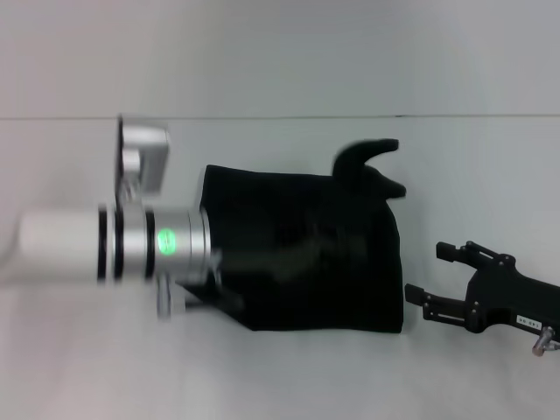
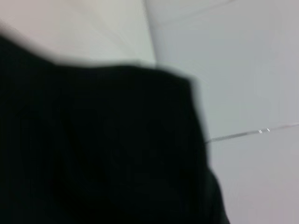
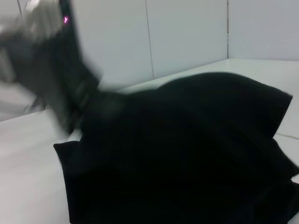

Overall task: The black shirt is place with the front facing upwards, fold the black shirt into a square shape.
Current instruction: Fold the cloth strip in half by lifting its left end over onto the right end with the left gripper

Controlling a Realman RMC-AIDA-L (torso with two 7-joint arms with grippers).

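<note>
The right gripper (image 1: 429, 282) has its jaws apart and holds nothing; it rests low over the white table (image 1: 280, 376), just beside the near right corner of the black shirt (image 1: 306, 254), without touching the cloth. The left gripper (image 1: 219, 280) is above the shirt, toward its right side. Its fingers are lost against the dark cloth, so I cannot tell whether they are apart or clamped on the fabric.

The shirt lies beneath the left gripper as a folded, roughly rectangular bundle on the table. One loose part of cloth stands up and curls at the far right corner, on the side away from the right gripper's open jaws.

In the left wrist view the shirt (image 2: 103, 149) fills most of the frame, close to the camera. In the right wrist view the shirt (image 3: 187, 154) spreads ahead in soft folds, with the left arm (image 3: 60, 70) rising at the upper left.
</note>
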